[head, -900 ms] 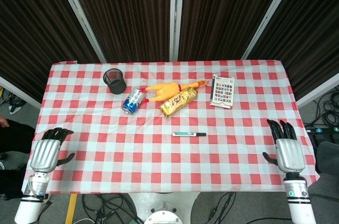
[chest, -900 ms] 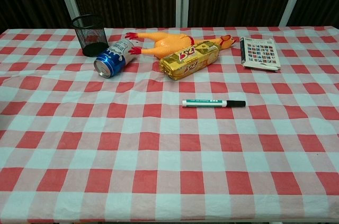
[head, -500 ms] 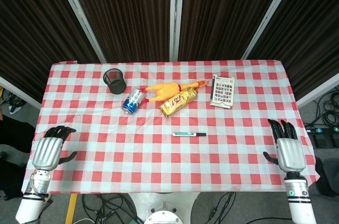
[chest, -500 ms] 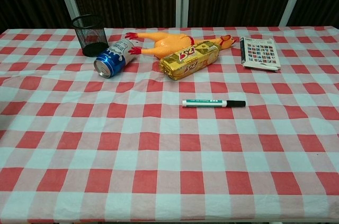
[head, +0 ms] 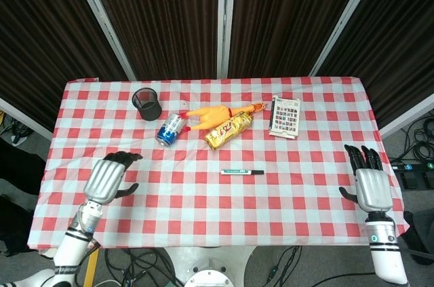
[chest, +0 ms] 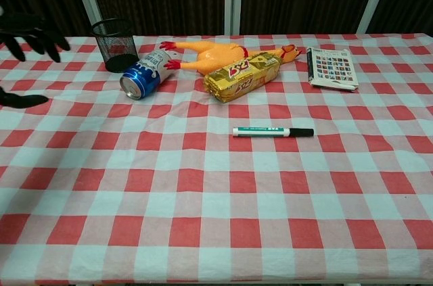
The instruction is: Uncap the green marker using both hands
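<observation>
The green marker (head: 242,173) (chest: 272,132) lies flat on the checked tablecloth near the table's middle, its black cap pointing right. My left hand (head: 108,178) (chest: 27,36) hovers over the left part of the table, fingers spread and empty, well left of the marker. At the table's right edge my right hand (head: 367,184) is open and empty, far right of the marker; the chest view does not show it.
Behind the marker lie a gold snack pack (head: 229,130), a rubber chicken (head: 215,115) and a blue can (head: 169,129). A black mesh cup (head: 147,103) stands at the back left, and a card pack (head: 285,117) lies at the back right.
My left hand has moved inward from the table's left edge and forward over the cloth, now showing in the chest view. The right hand shifted slightly. The marker has not moved.
</observation>
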`<state>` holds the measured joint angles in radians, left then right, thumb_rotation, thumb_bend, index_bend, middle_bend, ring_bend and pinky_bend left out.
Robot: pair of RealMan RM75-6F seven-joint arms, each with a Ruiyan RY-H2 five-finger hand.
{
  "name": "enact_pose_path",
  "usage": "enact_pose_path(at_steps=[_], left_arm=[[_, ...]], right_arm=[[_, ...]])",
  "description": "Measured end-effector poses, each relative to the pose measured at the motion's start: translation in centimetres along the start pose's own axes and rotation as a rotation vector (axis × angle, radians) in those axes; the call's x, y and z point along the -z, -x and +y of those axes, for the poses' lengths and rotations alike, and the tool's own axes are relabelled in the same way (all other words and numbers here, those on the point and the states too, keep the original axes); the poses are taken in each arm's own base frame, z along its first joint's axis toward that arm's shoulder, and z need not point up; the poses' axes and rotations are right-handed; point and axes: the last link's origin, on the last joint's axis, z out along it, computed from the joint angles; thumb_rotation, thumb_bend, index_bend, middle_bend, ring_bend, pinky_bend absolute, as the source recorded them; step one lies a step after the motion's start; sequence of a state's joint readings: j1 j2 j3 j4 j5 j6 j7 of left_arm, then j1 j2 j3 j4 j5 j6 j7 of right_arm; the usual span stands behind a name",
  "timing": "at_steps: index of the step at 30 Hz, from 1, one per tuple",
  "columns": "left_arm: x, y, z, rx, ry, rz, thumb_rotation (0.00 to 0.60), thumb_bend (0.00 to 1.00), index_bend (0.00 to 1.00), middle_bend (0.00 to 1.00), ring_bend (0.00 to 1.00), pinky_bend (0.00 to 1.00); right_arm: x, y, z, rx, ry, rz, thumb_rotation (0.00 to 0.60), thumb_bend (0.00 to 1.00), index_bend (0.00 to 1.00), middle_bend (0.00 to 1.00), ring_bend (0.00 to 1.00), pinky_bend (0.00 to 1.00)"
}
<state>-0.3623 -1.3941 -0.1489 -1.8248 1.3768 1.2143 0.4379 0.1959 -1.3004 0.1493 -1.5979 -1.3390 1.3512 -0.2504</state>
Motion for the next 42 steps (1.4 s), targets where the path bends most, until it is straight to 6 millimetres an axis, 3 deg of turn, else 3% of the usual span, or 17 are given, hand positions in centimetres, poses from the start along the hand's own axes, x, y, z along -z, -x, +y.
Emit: enact_pose_path(at_steps=[5,10,19,26,42], left_arm=[[-3.1,0.6,5.2,-0.027,0.081,-0.045,0.6,0.26,0.31,0.35,0.31,0.37],[-5.6,2.6,10.8,0.041,0.137,-0.108,0.6,0.29,0.34,0.37,0.33,0.38],[-9.1,6.1,17.8,0.061,0.19,-0.173,0.6,0.29,0.36,0.4,0.35,0.41],[-11.0,8.2,19.8,0.012,0.169,-0.197,0.6,0.29,0.38,0.42,0.37,0.43],[-13.8,11.1,21.0,-0.095,0.146,-0.216,0.6,0.29,0.41,0.44,0.4,0.44]], right_arm=[[-0.5,-0.5,-0.5,0.005,-0.013,0.008,0.6,0.04,0.04,0.11,0.0,0.0],[-0.8,-1.0,-1.0,0.005,-0.029,0.016,0.6,0.04,0.04,0.11,0.0,0.0],[-1.0,-0.9,-1.2,0.044,-0.037,-0.002,0.6,0.04,0.04,0.11,0.0,0.0],[-0.9,-0.6,-0.9,0.046,-0.028,-0.007,0.6,0.04,0.04,0.11,0.0,0.0],[-1.4,-0.1,-0.3,0.043,-0.012,-0.017,0.6,0.04,0.04,0.11,0.0,0.0]])
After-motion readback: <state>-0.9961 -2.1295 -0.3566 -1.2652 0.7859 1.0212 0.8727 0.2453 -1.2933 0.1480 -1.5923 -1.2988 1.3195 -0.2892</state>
